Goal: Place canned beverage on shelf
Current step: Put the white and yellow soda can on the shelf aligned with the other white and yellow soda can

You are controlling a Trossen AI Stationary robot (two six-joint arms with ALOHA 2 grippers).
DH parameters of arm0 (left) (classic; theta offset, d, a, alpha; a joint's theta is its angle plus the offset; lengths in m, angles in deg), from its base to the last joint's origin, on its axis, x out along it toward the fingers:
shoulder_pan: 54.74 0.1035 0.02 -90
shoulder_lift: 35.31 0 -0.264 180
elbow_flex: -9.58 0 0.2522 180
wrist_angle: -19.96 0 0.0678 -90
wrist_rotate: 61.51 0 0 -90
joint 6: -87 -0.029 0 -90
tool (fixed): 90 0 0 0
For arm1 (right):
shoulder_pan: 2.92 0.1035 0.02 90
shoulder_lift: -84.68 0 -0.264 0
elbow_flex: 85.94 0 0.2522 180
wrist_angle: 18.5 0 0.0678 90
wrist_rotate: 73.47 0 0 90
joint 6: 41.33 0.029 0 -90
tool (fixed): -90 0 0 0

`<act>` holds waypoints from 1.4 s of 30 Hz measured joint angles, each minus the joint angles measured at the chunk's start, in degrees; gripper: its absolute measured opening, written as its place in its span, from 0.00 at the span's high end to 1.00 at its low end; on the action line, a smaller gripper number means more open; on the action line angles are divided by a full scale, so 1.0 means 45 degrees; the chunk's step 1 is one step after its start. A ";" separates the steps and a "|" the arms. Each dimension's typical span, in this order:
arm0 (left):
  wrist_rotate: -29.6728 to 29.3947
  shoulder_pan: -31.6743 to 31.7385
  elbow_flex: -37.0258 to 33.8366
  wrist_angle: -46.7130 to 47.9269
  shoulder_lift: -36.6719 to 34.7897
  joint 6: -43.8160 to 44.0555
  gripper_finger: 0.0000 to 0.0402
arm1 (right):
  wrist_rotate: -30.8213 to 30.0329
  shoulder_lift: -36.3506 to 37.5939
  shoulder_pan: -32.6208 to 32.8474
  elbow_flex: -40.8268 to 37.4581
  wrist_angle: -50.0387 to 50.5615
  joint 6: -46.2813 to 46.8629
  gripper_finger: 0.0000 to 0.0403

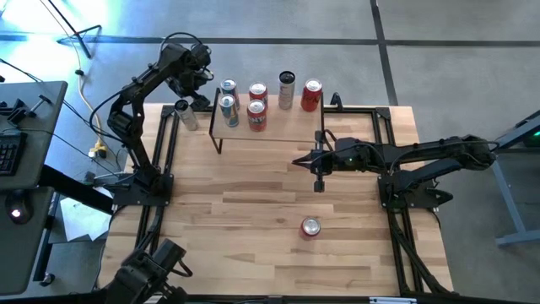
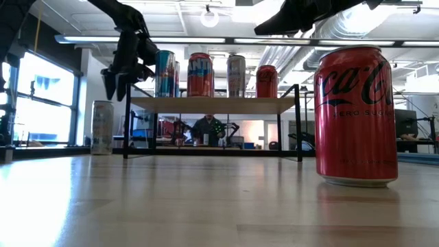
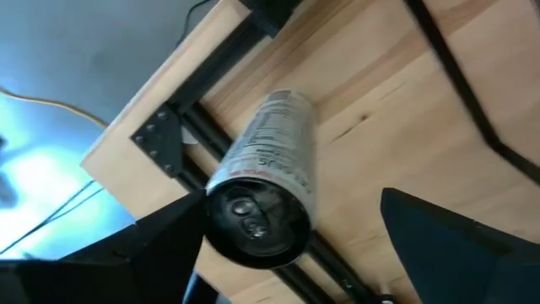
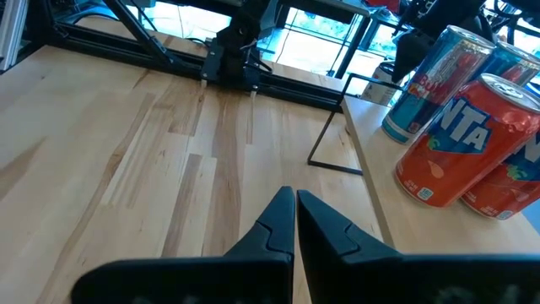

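Shelf [image 1: 278, 127], a light wood top on thin black legs at upper centre, carries several cans. Left of it a slim silver can [image 1: 186, 114] stands upright below the wide-open, empty left gripper [image 1: 196, 87]. Right gripper [image 1: 302, 160] hovers shut, empty.

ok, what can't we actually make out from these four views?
- Left gripper: open over the silver can standing by the table edge; low view hides contact.
- Wooden-topped wire shelf: cans' brands too small from above.
- Red cola can: low view crops nothing, but blocks the table behind it.
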 joint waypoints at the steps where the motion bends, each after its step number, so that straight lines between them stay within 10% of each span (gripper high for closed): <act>1: -0.0197 0.0000 0.0000 -0.0009 0.0000 -0.0105 0.13 | 0.0000 0.0000 0.0000 0.0000 0.0000 0.0000 1.00; 42: -0.1594 0.0315 -0.0213 0.0172 0.0845 0.0153 0.07 | 0.0005 0.0000 -0.0005 0.0000 0.0107 0.0005 1.00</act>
